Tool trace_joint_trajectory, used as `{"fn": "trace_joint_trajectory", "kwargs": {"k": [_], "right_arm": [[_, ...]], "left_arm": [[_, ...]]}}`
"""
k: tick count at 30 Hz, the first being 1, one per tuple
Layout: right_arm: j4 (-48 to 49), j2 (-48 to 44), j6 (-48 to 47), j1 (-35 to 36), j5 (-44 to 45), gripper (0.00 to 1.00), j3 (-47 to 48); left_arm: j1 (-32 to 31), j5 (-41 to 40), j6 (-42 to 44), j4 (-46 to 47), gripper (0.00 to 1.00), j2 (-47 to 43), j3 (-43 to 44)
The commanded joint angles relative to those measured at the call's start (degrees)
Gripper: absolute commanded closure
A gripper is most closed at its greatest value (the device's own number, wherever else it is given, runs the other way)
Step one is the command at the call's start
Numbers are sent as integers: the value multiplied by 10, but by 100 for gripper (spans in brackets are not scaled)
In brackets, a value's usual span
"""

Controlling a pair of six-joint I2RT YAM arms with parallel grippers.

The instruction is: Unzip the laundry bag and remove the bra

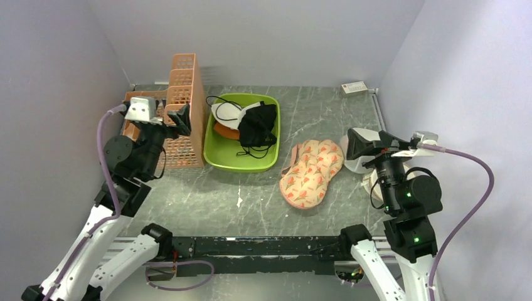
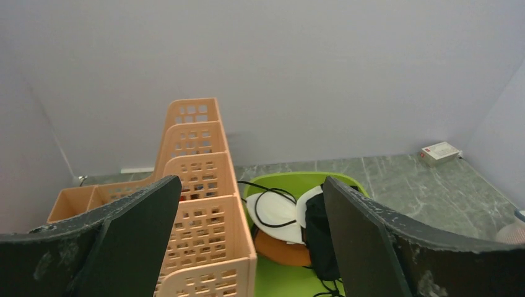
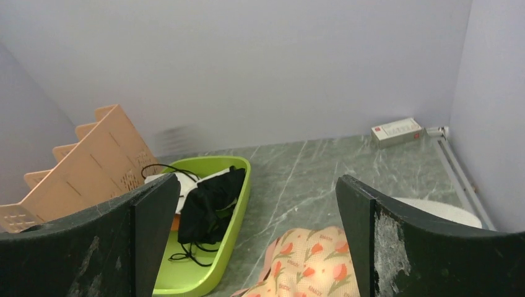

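Both wide open, left gripper (image 2: 251,185) and right gripper (image 3: 259,179); floral pad (image 1: 312,172) outside left wrist view.

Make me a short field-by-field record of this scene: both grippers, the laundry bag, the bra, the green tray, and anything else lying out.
left gripper: open, holding nothing, by the peach organizer
right gripper: open, holding nothing, above the laundry bag
laundry bag: white mesh, far right, partly hidden; zip not visible
bra: no red one in view
green tray: black garment, white-cupped garment
centre: floral padded item
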Motion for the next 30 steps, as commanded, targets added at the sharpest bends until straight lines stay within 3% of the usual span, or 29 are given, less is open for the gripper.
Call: {"fn": "trace_joint_trajectory", "kwargs": {"k": [1, 10, 21, 26, 30], "right_arm": [[-27, 15, 41, 4, 37, 0, 11], [-60, 47, 60, 9, 33, 0, 14], [-63, 100, 41, 14, 40, 0, -7], [-56, 158, 45, 15, 119, 0, -9], [-68, 239, 71, 15, 245, 0, 8]], "left_arm": [[54, 55, -48, -97, 3, -16, 52], [154, 151, -105, -243, 2, -36, 129], [204, 294, -158, -333, 1, -44, 148], [210, 368, -195, -349, 1, -29, 135], [212, 423, -208, -358, 1, -19, 118]]}}
